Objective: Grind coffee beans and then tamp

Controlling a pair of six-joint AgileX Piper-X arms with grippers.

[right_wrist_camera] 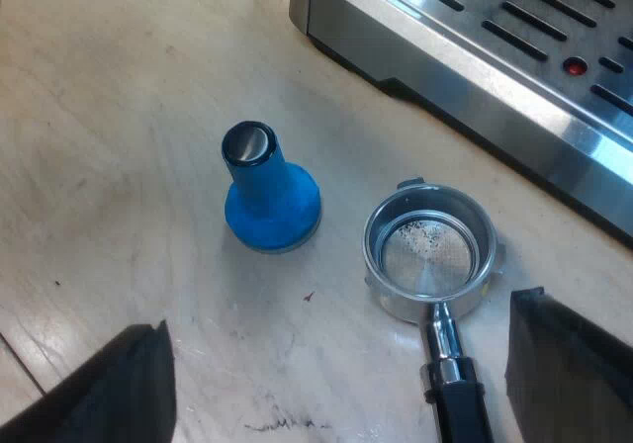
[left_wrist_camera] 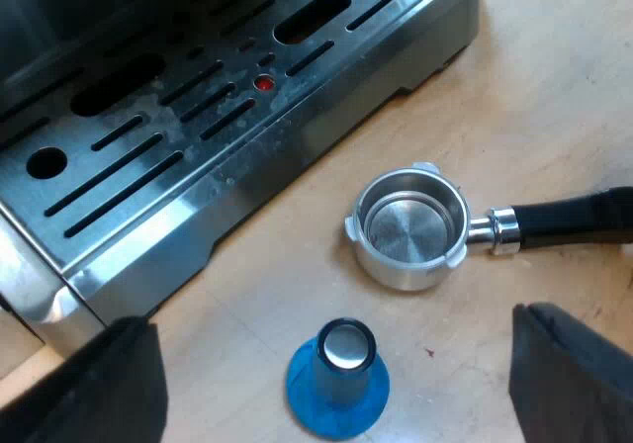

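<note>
Cut off: the espresso machine [left_wrist_camera: 198, 166] showed just its slotted steel drip tray and front edge, with a small red dot [left_wrist_camera: 264, 83] among the slots. The upper body was out of frame. The holder's dark handle [left_wrist_camera: 564, 221] ran out of frame, so its end could not be seen.

Surface: pale wood-grain worktop [left_wrist_camera: 534, 117], brightly lit, with a few dark scuffs and one tiny reddish speck close to the tamper.

Containers: the metal holder [left_wrist_camera: 410, 227] lay loose on the worktop just beside the machine's front edge, basket facing up. The basket was bare metal apart from a few dark specks on its perforated floor.

The blue tamper [left_wrist_camera: 338, 379] stood upright on its broad base, shiny cap up, near the holder but apart from it.

Left tool [left_wrist_camera: 331, 316]: fingers wide apart, gripping nothing, above the tamper and holder.

Right tool [right_wrist_camera: 343, 312]: fingers likewise wide apart, gripping nothing, above the worktop close to the holder's handle
</note>
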